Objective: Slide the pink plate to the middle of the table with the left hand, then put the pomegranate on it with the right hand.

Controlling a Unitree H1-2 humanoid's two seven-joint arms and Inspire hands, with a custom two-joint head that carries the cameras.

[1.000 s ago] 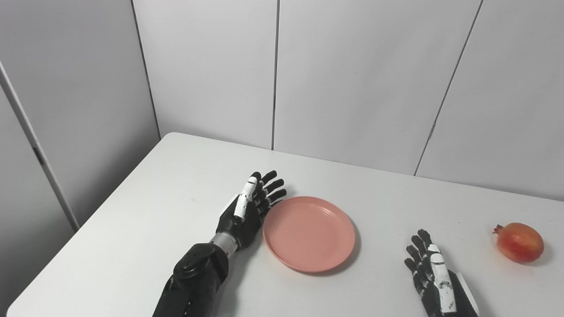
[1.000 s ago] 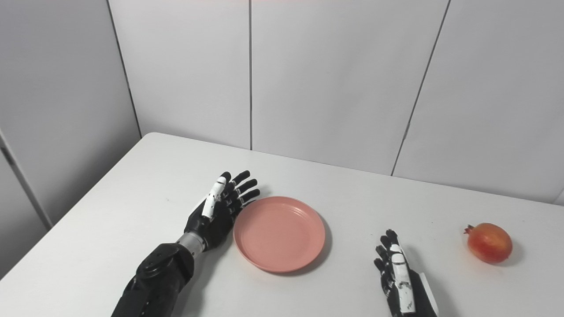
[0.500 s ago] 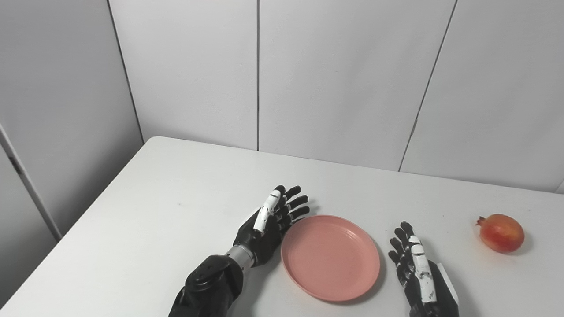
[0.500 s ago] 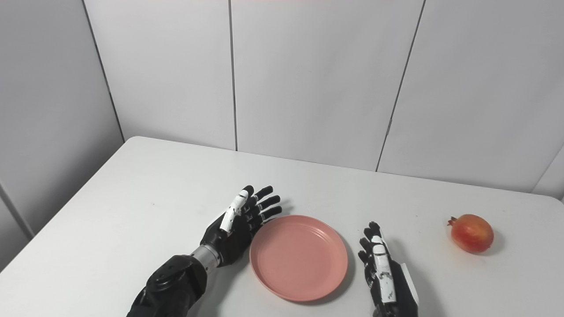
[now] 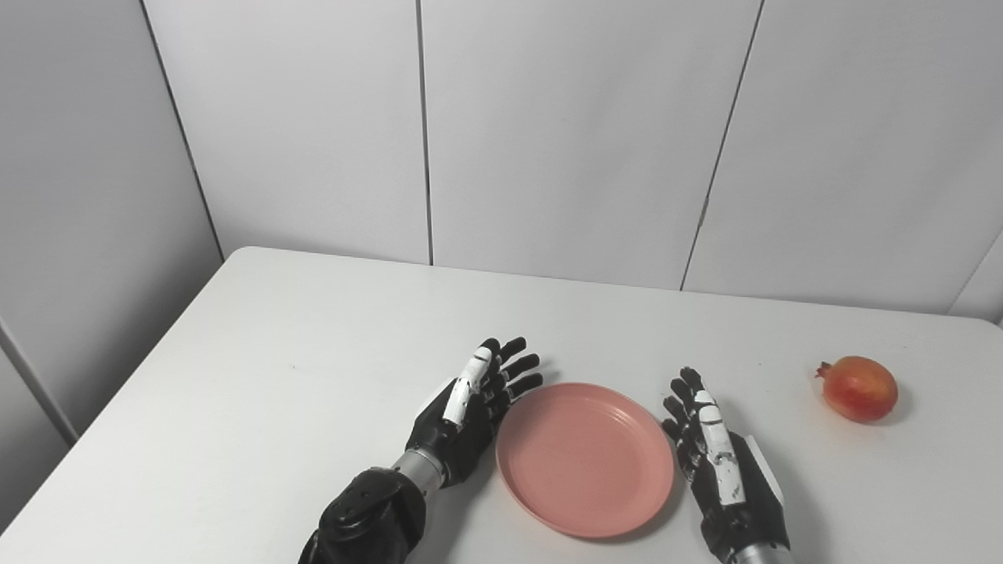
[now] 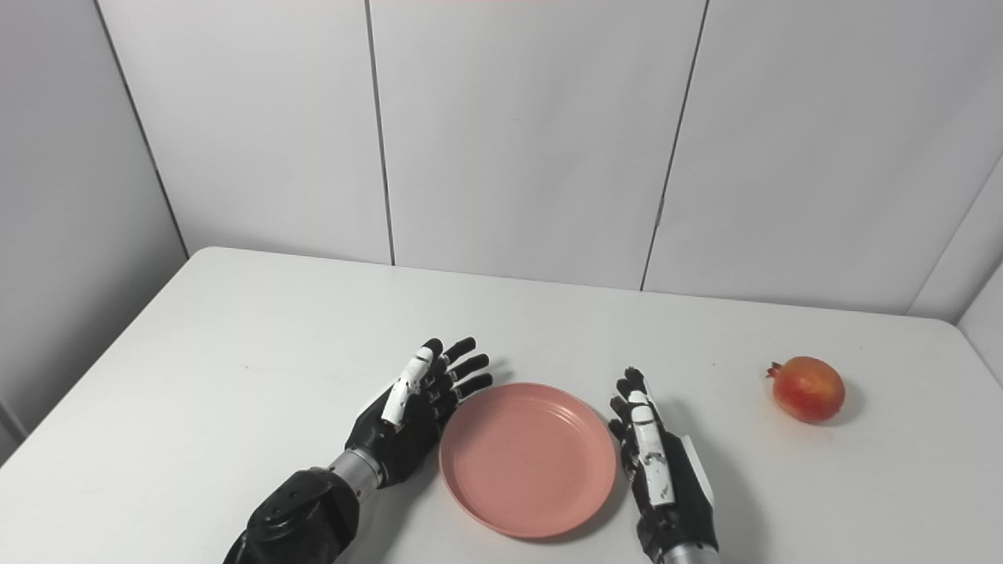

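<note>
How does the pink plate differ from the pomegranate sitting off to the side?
The pink plate is flat, wide and plain pink; the pomegranate is small, round and red-orange with a little crown. The plate lies between both robot hands; the pomegranate sits alone, off to the right. Both rest on the white table.

Empty pink plate point(image 5: 585, 458) flat mid-table; red-orange pomegranate point(image 5: 859, 388) well right.

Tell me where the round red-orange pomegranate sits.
The round red-orange pomegranate sits alone on the white table, far right, beyond the right hand.
</note>
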